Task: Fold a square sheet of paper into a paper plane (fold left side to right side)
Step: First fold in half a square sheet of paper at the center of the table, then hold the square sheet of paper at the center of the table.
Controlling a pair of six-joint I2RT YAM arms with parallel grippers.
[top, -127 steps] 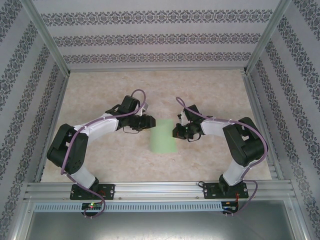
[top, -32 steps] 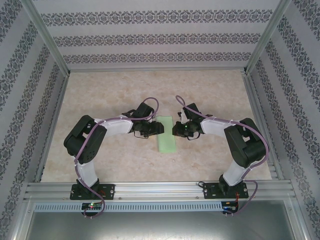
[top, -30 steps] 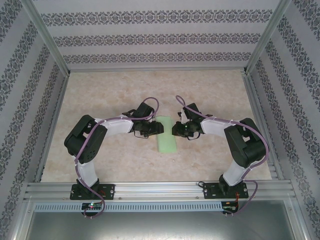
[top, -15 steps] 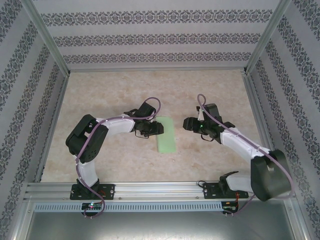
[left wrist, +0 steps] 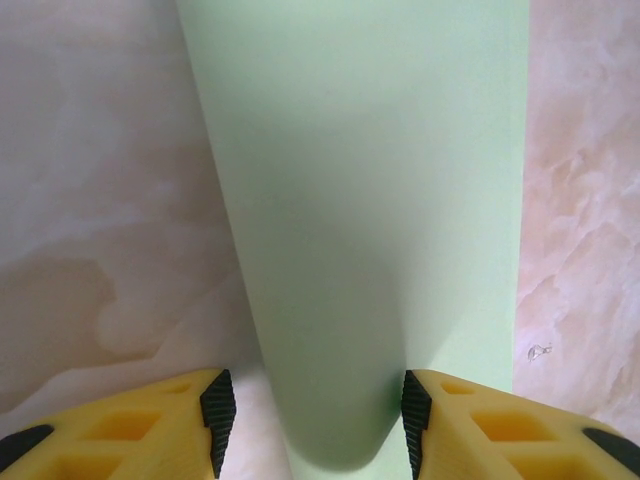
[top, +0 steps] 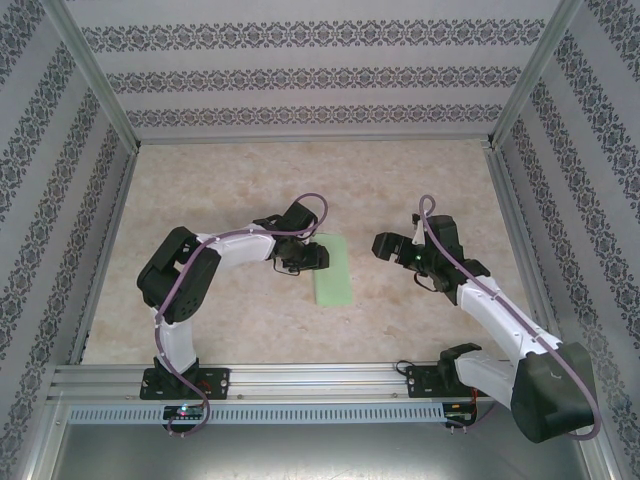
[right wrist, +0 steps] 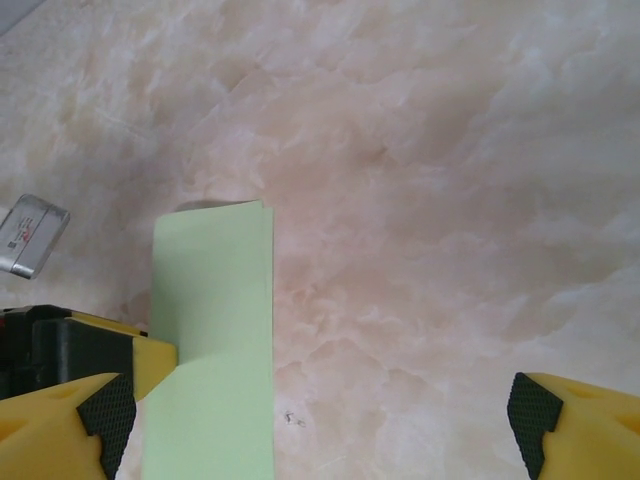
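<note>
The square sheet of paper lies on the marble table folded in half, a narrow pale green strip with its rounded fold on the left. My left gripper sits at that fold with its jaws open. In the left wrist view the curved fold of the paper runs between the pads; the right pad is close against it and the left pad stands clear. My right gripper hangs to the right of the sheet, wide open and holding nothing. The right wrist view has the paper at the lower left, well apart from my right gripper.
Bare marble tabletop spreads around the sheet. Patterned walls and aluminium rails enclose it. A tiny speck lies on the table just right of the paper.
My right gripper has opened wide and pulled back to the right, away from the paper's edge. The left gripper has come down toward the table at the folded sheet.
</note>
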